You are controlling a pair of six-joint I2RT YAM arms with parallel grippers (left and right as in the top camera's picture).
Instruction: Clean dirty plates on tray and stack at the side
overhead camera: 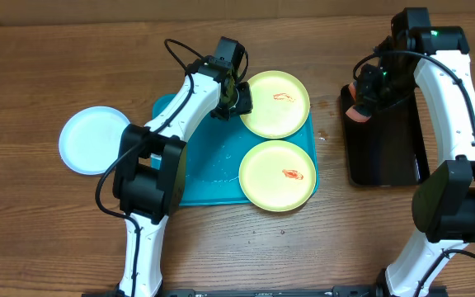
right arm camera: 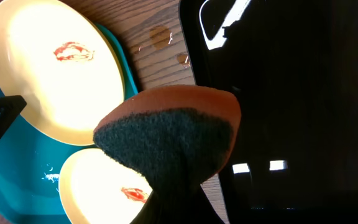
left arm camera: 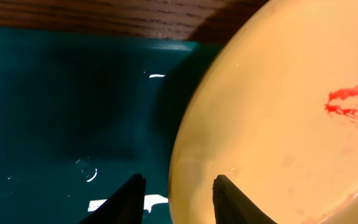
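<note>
The large turquoise rectangular plastic tray carries two red-smeared round yellow-green plastic plates: the near plate and the far plate. Left of the tray lies a pale blue plate. Right of it, my right jaws clamp an orange-and-green sponge. My left jaws stand open, straddling the far plate's rim.

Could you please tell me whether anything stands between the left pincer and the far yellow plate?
Nothing visible does: the left pincer straddles the rim of the far yellow plate, one finger either side, above the tray.

a brown wood-grain table fills the overhead view under even, soft light, a few small wet drops glistening on its surface.
</note>
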